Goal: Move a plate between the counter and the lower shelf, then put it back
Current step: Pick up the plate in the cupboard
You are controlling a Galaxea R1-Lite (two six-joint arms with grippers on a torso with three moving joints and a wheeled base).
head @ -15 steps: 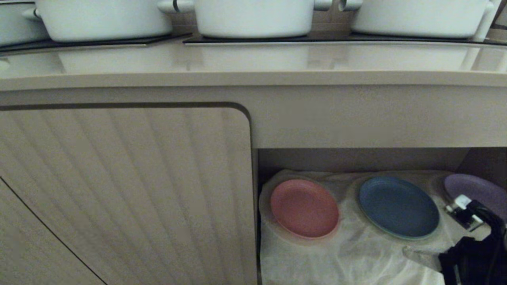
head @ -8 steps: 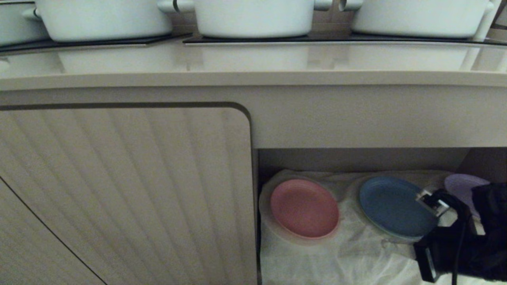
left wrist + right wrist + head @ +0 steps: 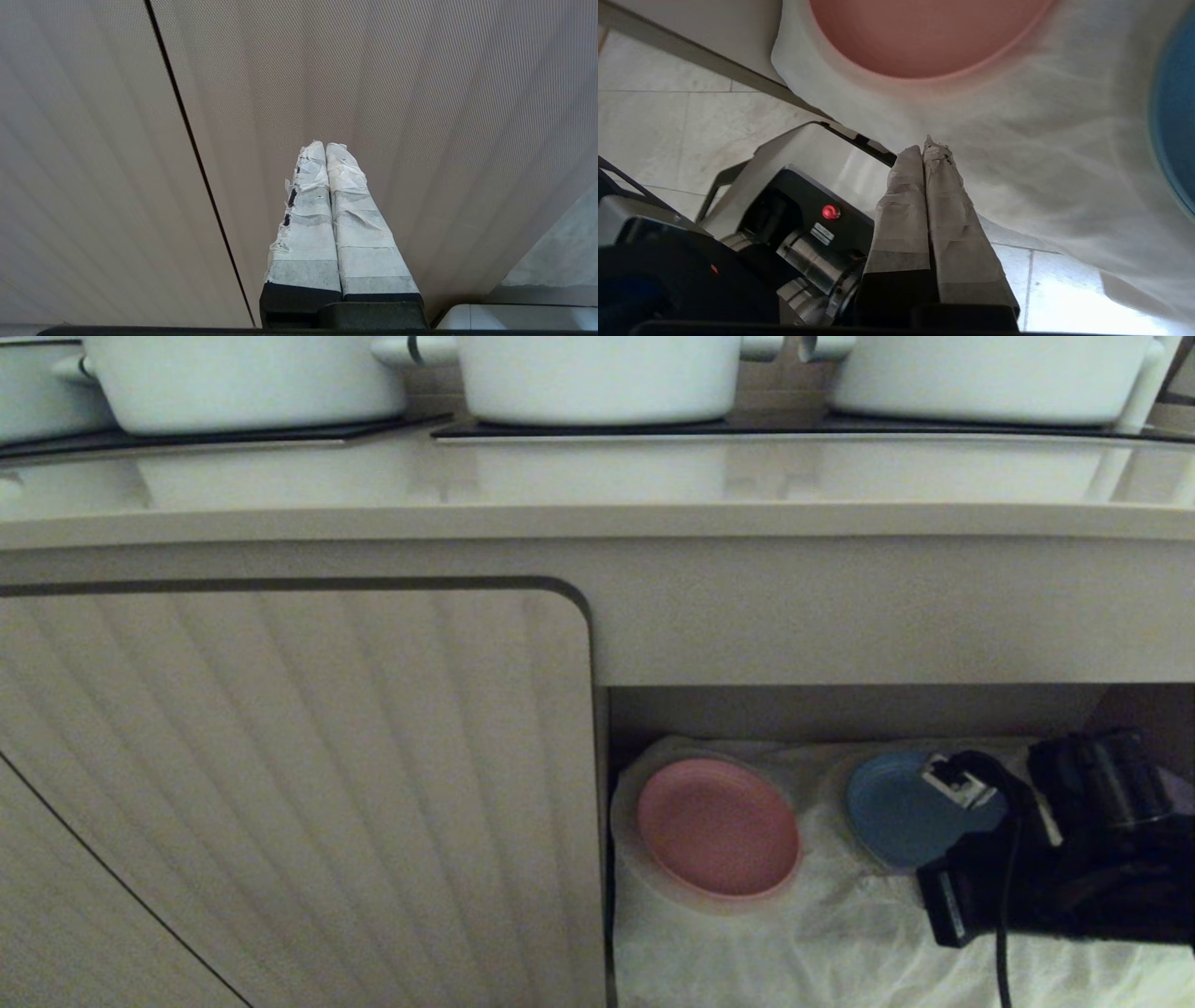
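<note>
Pink plate (image 3: 718, 828) lies flat at the left end of the lower shelf (image 3: 822, 933), on the wrinkled white cloth (image 3: 803, 952), hard by the cabinet door (image 3: 299, 784). Just to its right is the blue plate (image 3: 896, 812), partly hidden by the right gripper (image 3: 927, 149), whose taped fingers are pressed together and empty, short of the pink rim. My worry: with that low rim, closed fingers could snag the loose cloth and drag both plates, or nudge the blue one. The left gripper (image 3: 324, 149), also closed, hangs idle before the door.
</note>
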